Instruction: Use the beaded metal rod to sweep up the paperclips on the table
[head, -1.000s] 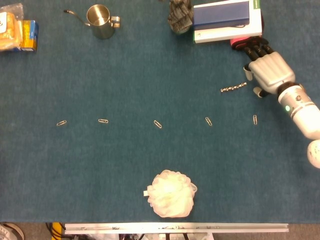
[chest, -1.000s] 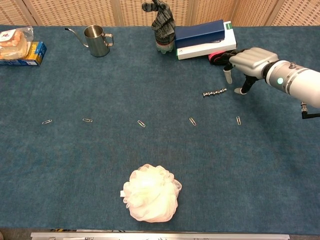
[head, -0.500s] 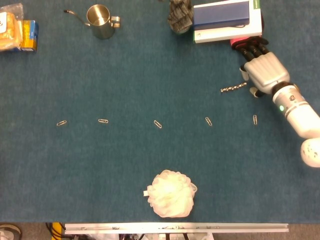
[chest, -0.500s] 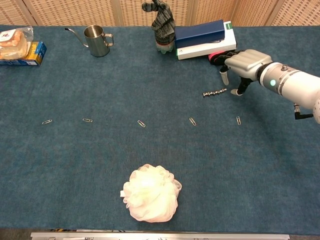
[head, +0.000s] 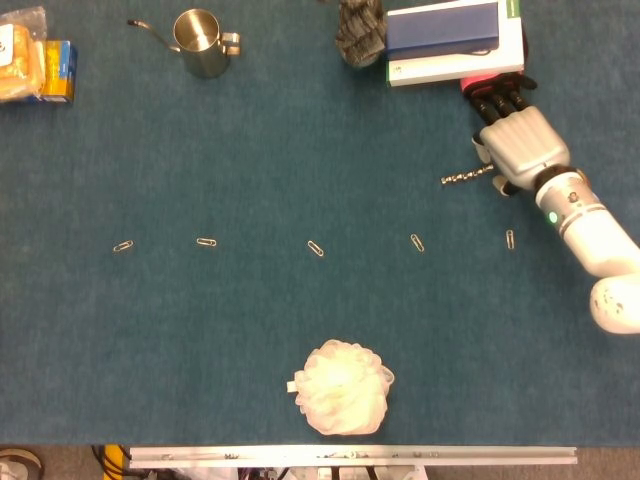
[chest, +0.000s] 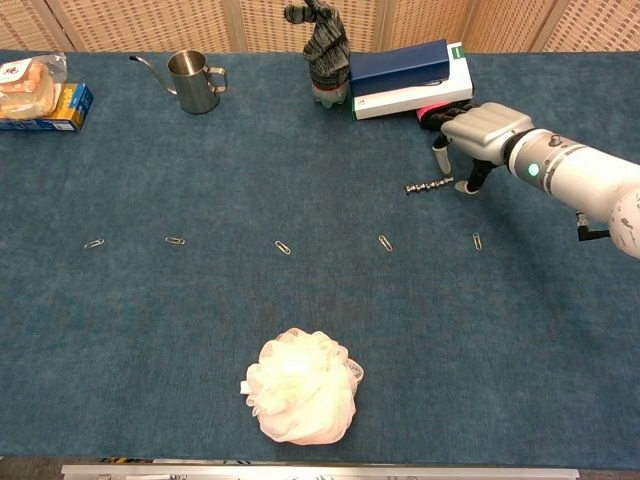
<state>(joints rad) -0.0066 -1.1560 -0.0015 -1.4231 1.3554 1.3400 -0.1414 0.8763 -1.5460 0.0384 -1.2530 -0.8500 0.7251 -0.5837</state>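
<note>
The beaded metal rod (head: 466, 177) (chest: 428, 186) lies flat on the blue table, right of centre. My right hand (head: 515, 145) (chest: 478, 132) hovers palm down over the rod's right end, fingers apart and pointing down on either side of it, holding nothing. Several paperclips lie in a row across the table, from the leftmost paperclip (head: 124, 246) (chest: 94, 243) through a middle paperclip (head: 316, 248) (chest: 284, 247) to the rightmost paperclip (head: 510, 239) (chest: 477, 240). My left hand is not visible in either view.
A white bath pouf (head: 343, 388) (chest: 303, 386) sits near the front edge. At the back stand a metal pitcher (head: 200, 42), a dark knitted item (head: 360, 35), stacked books (head: 455, 40) with a pink object (head: 478, 81) beside them, and snack packs (head: 35, 65).
My right hand has slid left and slightly down, from beside the rod to over its right end. The rod and paperclips have not moved.
</note>
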